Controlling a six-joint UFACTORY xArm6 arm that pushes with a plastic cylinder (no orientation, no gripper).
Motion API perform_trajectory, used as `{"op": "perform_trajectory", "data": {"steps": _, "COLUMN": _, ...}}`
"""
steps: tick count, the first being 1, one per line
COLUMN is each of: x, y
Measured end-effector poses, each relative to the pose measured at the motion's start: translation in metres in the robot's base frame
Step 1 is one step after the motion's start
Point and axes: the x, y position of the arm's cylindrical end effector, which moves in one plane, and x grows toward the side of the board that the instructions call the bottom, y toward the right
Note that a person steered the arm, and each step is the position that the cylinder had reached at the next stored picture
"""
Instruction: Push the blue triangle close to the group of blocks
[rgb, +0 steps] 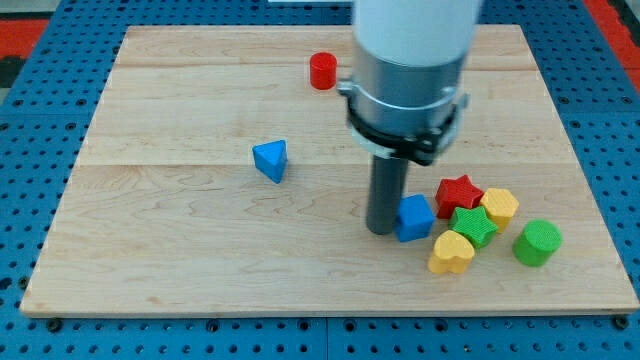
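Observation:
The blue triangle (270, 160) lies alone on the wooden board (180, 250), left of centre. The group sits at the lower right: a blue cube (415, 217), a red star (458, 192), a green star (473, 226), a yellow hexagon (499, 207), a yellow heart (451, 252) and a green cylinder (537, 242). My tip (382, 229) rests on the board, touching or almost touching the blue cube's left side. It is well to the right of the blue triangle and a little lower.
A red cylinder (322, 71) stands alone near the board's top edge. The arm's wide grey and white body (410, 70) hangs over the upper middle and hides the board behind it. Blue pegboard (30, 150) surrounds the board.

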Motion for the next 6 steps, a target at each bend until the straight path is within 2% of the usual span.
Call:
{"op": "perform_trajectory", "data": {"steps": 1, "x": 0.002, "y": 0.008}}
{"op": "perform_trajectory", "data": {"steps": 2, "x": -0.005, "y": -0.077}}
{"op": "perform_trajectory", "data": {"steps": 3, "x": -0.045, "y": -0.176}}
{"op": "perform_trajectory", "data": {"steps": 4, "x": -0.092, "y": -0.213}}
{"op": "perform_trajectory", "data": {"steps": 5, "x": -0.103, "y": -0.181}}
{"op": "perform_trajectory", "data": {"steps": 6, "x": -0.08, "y": -0.125}}
